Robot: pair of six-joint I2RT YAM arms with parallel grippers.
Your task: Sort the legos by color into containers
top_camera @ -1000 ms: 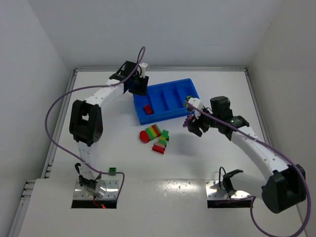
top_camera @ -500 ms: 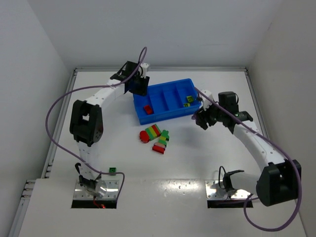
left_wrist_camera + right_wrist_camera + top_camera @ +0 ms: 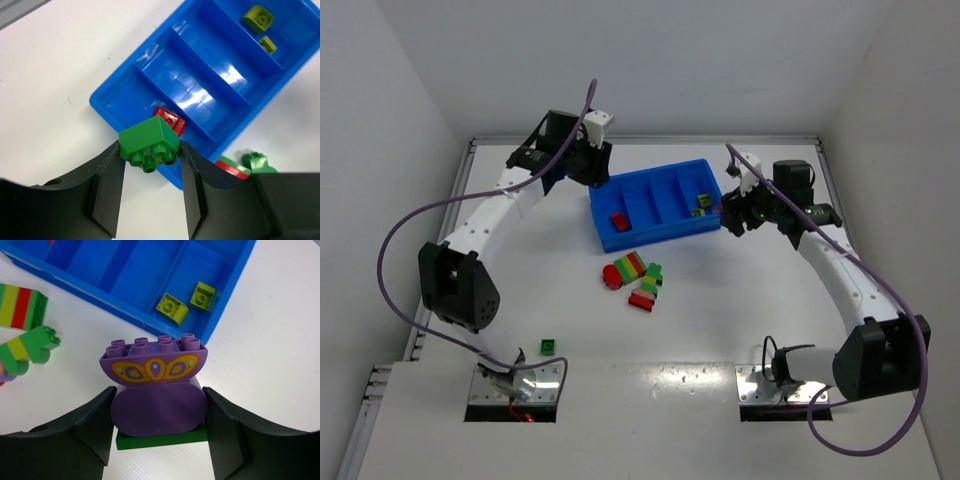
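Observation:
The blue tray (image 3: 665, 236) lies at the table's middle back. Its left compartment holds a red brick (image 3: 619, 221), and its right compartment holds two yellow-green bricks (image 3: 703, 203). My left gripper (image 3: 588, 165) is at the tray's far left corner, shut on a green brick (image 3: 149, 142) above the tray's left end (image 3: 200, 95). My right gripper (image 3: 732, 215) is beside the tray's right end, shut on a purple brick (image 3: 157, 390) with a yellow pattern and a green plate under it. The yellow-green bricks (image 3: 172, 307) show just beyond it.
A striped red, green and yellow stack (image 3: 630, 268) and a second stack (image 3: 648, 285) lie on the table in front of the tray. A small green brick (image 3: 549, 347) sits near the left arm's base. White walls enclose the table.
My right gripper has carried the purple brick up and right, from in front of the tray to its right end. My left arm has swung outward, and its gripper shifted slightly left.

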